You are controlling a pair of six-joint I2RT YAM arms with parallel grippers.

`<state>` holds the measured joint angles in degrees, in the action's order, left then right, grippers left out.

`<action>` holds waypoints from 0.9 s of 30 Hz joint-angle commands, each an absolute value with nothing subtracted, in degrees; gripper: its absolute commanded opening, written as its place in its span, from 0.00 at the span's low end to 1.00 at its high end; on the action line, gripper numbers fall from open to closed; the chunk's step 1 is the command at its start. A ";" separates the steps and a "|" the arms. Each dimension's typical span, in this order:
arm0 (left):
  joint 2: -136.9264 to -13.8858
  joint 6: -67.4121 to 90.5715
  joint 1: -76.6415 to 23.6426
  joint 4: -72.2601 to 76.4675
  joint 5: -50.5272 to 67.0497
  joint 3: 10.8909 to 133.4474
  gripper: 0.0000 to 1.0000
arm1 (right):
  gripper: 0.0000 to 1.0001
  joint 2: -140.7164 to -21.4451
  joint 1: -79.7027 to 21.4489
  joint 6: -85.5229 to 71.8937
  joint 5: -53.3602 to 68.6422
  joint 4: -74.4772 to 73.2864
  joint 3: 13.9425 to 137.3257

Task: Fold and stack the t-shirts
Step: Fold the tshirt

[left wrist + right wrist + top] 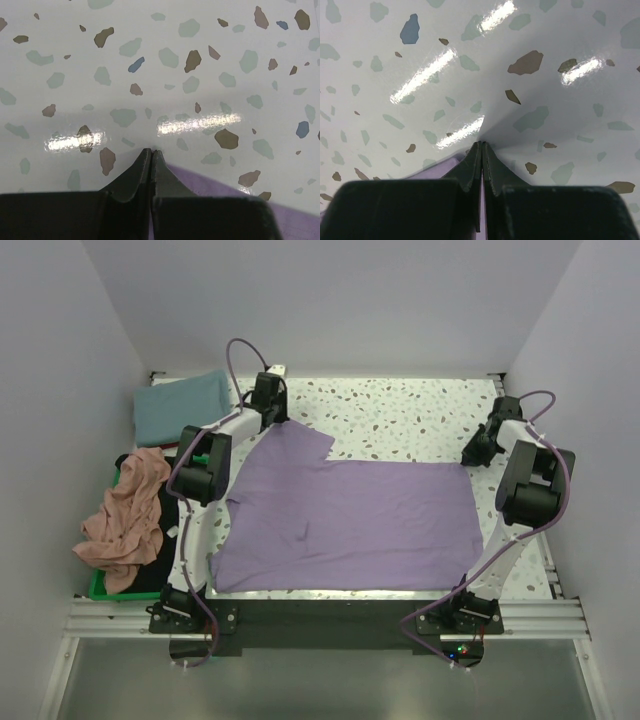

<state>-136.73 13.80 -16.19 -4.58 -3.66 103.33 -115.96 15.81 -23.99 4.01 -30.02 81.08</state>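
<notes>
from above, the left arm stretches to the far left of the surface, its jaws down at the upper left sleeve of the lavender t-shirt, which lies spread flat mid-surface, while the right arm folds back, its jaws low beside the shirt's far right corner. in the left wrist view the left jaws are pressed together, the shirt's edge meeting their right side; whether cloth is pinched is unclear. in the right wrist view the right jaws are pressed together too, lavender cloth under their left, any grip hidden.
</notes>
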 commanded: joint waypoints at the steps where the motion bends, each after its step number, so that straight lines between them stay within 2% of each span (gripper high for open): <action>1: -138.60 13.18 -16.00 -3.69 -2.46 104.59 0.00 | 0.00 -112.68 15.56 -24.08 3.17 -31.82 79.28; 10: -136.49 14.94 -15.82 -1.67 -1.76 105.64 0.00 | 0.00 -109.86 15.56 -24.35 1.67 -34.28 81.64; 27: -137.72 16.79 -12.92 -2.02 4.22 118.74 0.00 | 0.00 -110.21 15.56 -27.77 1.49 -33.93 88.33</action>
<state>-137.25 15.92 -14.31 -5.15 2.31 115.04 -112.73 15.77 -26.09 2.04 -35.11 86.35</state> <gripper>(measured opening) 0.024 0.008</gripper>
